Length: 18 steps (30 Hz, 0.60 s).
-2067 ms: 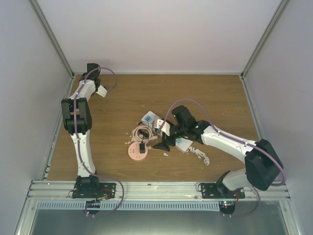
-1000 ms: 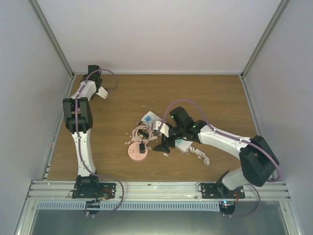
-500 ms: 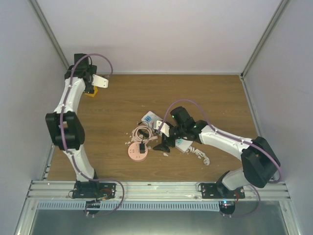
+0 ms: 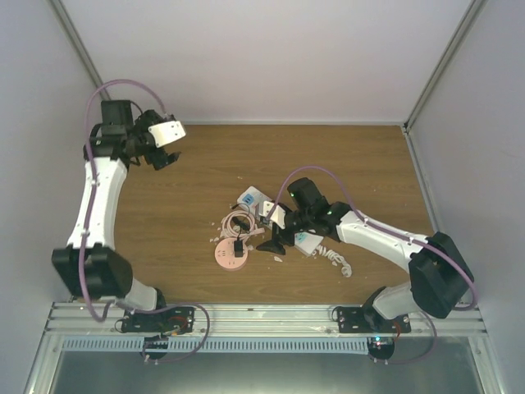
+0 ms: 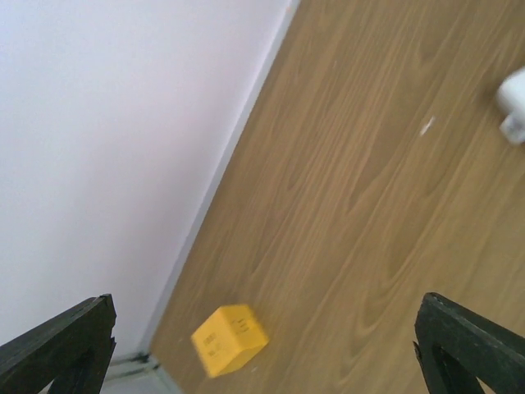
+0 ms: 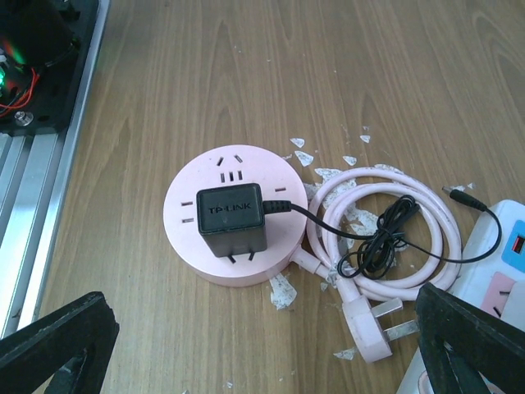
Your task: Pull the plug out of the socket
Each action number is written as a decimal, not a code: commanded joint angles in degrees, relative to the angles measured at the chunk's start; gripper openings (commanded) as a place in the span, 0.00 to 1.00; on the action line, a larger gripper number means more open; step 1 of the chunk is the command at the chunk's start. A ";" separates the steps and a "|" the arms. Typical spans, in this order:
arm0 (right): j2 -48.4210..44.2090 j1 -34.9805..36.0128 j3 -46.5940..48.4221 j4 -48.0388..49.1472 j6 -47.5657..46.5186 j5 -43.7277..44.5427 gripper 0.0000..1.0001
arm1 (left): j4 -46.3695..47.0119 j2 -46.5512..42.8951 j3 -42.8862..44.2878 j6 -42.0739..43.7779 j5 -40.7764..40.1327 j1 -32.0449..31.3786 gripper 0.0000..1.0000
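Since approx. 2 s ago the left arm has been swung up and back from the far-left corner of the table [image 4: 353, 156]; the right arm has hardly been shifted. The left gripper [image 4: 157, 154] is seen spread wide w/ nothing held, above a yellow block [image 5: 230, 339] by the wall. The right gripper [image 4: 275, 243] is likewise spread, empty, held low just beside the work.

The black plug [image 6: 232, 220] is seated on the round pink socket [image 6: 184, 197], mid-table, next to a coiled pink cord [image 6: 426, 213] and a white power strip [image 6: 500, 263]. In the right wrist view the plug lies ahead of the fingers, slightly left of centre, its cord leaving to the right. The right arm is far nearer, so the pull is judged to be its job, w/ the fingers brought across the plug's sides.
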 commanded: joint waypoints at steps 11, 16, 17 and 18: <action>-0.01 0.48 -1.43 2.21 -5.07 -2.05 1.00 | 0.29 -18.48 -22.73 -21.37 22.72 -3.41 0.99; 2.17 1.61 -0.73 3.11 -6.40 -1.39 0.98 | 0.19 -22.99 -33.64 -20.30 21.02 -6.95 0.99; 2.77 1.87 -0.56 3.38 -6.46 -1.34 0.98 | -0.01 -23.73 -36.26 -19.92 21.13 -7.71 0.99; 3.31 2.19 -0.30 3.60 -6.61 -1.29 0.97 | -0.03 -24.26 -37.95 -20.01 21.08 -8.89 0.99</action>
